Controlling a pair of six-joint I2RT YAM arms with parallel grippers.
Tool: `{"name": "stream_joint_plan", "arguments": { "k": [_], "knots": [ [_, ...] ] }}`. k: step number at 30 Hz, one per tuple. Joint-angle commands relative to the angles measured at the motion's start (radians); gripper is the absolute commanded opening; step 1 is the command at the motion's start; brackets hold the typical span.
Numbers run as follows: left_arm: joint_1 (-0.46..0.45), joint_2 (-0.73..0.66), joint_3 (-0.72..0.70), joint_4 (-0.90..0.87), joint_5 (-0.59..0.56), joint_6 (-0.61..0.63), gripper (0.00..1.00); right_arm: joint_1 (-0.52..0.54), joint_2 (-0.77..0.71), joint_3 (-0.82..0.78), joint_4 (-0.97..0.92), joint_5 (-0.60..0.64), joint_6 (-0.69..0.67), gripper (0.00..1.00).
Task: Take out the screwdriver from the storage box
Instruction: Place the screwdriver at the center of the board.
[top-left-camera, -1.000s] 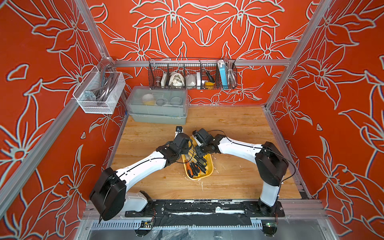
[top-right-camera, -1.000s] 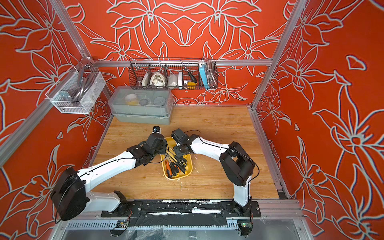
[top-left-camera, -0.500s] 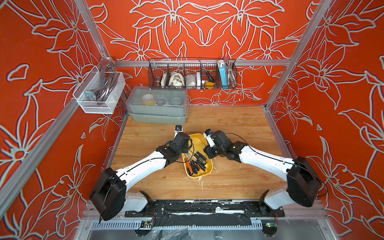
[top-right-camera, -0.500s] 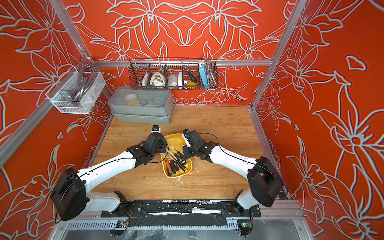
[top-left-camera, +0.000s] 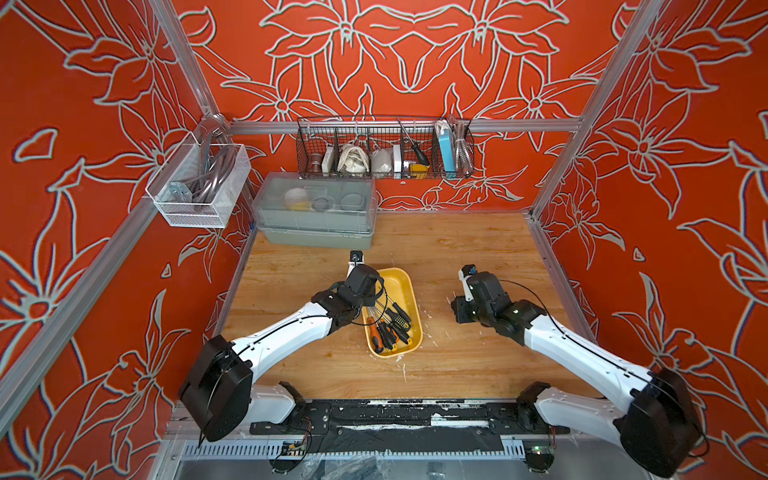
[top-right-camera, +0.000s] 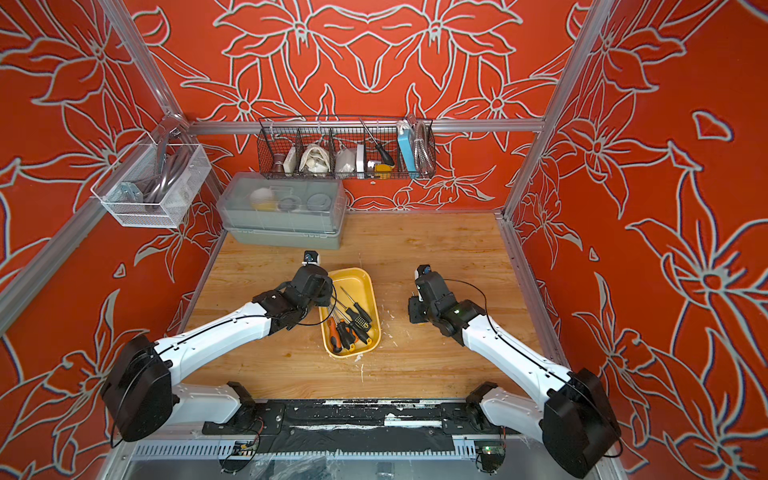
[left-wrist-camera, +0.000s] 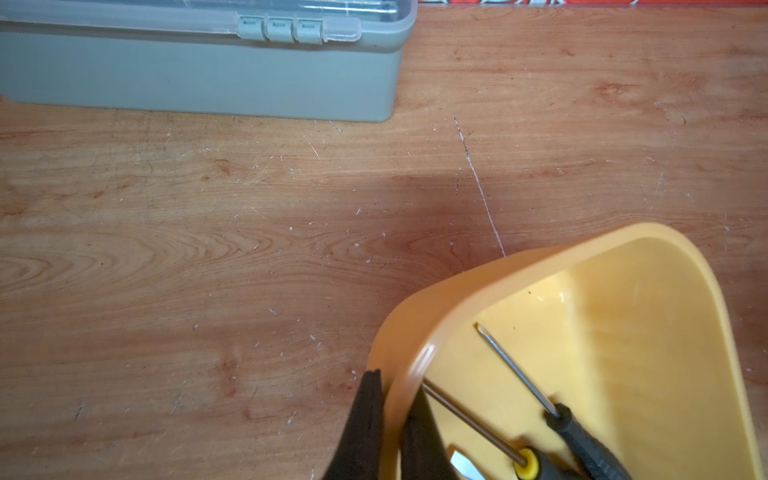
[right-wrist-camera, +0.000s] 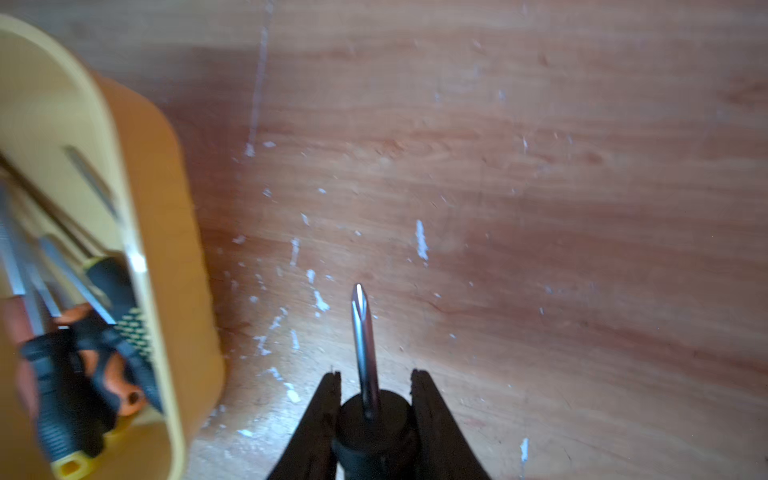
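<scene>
Your right end effector (right-wrist-camera: 376, 374) has swung out of the yellow tray (top-left-camera: 397, 282). A second ago it sat over the tray beside the left one; now it hangs over bare worktop (top-left-camera: 457, 232), well to the tray's right, clenched on the black handle of a screwdriver (right-wrist-camera: 363, 332). So the screwdriver is out of the tray, held off to its right. Your left end effector (left-wrist-camera: 395, 390) has not moved: it stays pinched on the tray's left rim, one finger outside the wall, one inside. Only the right wrist view shows the grasp and the bright cross-point tip; in both top views the arm hides the tool. The left wrist view alone shows the pinch on the rim. The tray is smooth, glossy plastic with rounded corners, and several other screwdrivers (top-left-camera: 390, 328) with black, orange and yellow handles lie in its near half. The worktop is wood grain, scratched and flecked white. Farther back a grey box (top-left-camera: 316, 237) with a cloudy lid stands by the wall, and a black wire basket (top-left-camera: 302, 153) hangs above.
</scene>
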Motion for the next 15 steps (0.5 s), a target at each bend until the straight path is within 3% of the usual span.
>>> {"name": "stream_joint_plan", "arguments": {
  "k": [1,15],
  "knots": [
    [0.005,-0.012,0.022,0.007,-0.022,0.013,0.0,-0.04,0.047,-0.037,-0.005,-0.002,0.041,0.0],
    [0.005,-0.02,0.015,0.015,-0.018,0.011,0.0,-0.113,0.256,0.013,0.057,-0.077,0.032,0.0]
  ]
}}
